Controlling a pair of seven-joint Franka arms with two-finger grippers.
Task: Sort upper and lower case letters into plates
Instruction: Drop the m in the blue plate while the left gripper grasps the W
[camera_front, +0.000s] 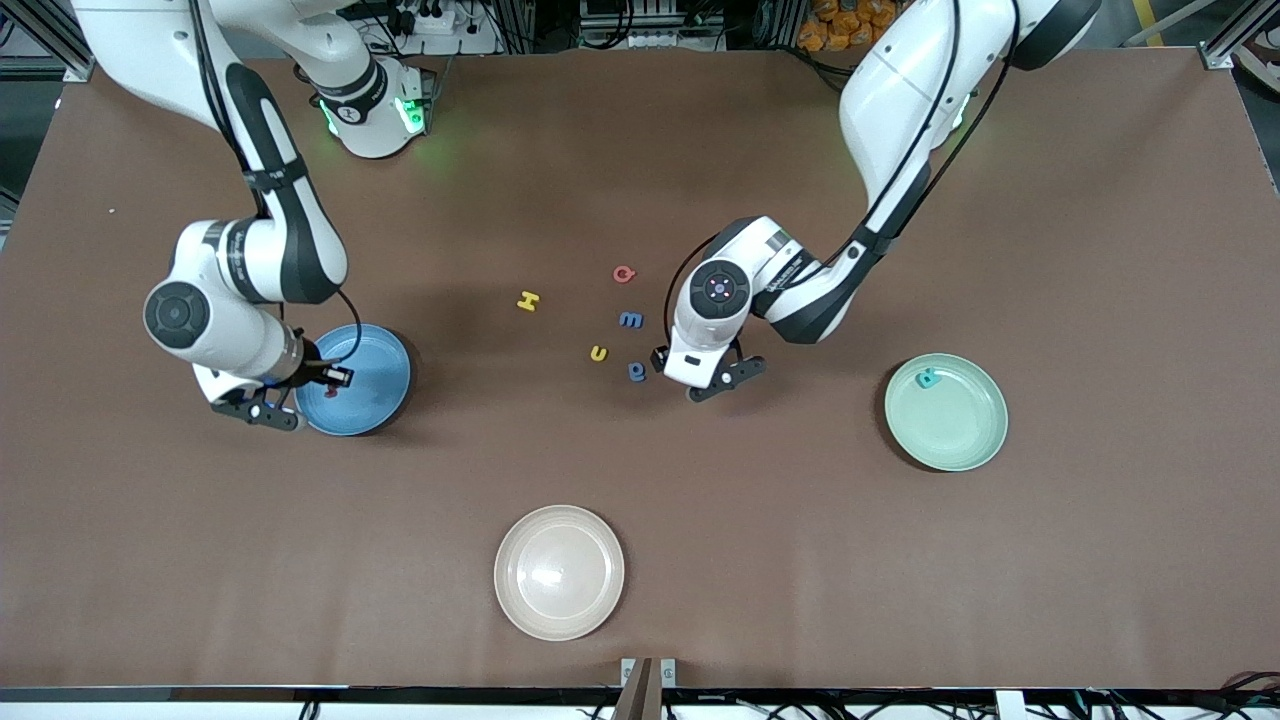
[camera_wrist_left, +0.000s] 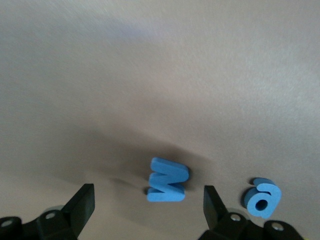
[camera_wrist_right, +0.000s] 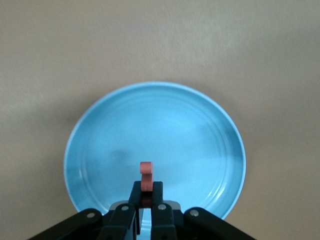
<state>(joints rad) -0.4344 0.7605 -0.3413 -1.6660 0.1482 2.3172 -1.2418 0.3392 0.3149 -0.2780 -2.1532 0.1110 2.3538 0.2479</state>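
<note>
My right gripper (camera_front: 336, 379) hangs over the glossy blue plate (camera_front: 370, 375), shut on a small red letter (camera_wrist_right: 146, 180) that stands up between its fingertips; the plate (camera_wrist_right: 190, 130) lies below it. My left gripper (camera_front: 692, 376) is low over the table beside the loose letters, open and empty; a blue "m" (camera_wrist_left: 167, 180) lies between its open fingers (camera_wrist_left: 82, 204), and a blue "a" (camera_wrist_left: 261, 198) lies just outside one finger. On the table lie a yellow "H" (camera_front: 527, 301), a red "Q" (camera_front: 623, 274), the blue "m" (camera_front: 630, 320), a yellow "u" (camera_front: 598, 353) and the blue "a" (camera_front: 637, 371). A teal letter (camera_front: 928, 378) lies in the mint green plate (camera_front: 960, 425).
A cream-beige plate (camera_front: 558, 570) sits nearest the front camera, mid-table. The brown mat (camera_front: 800, 550) covers the whole table. The mint plate is toward the left arm's end, the blue plate toward the right arm's end.
</note>
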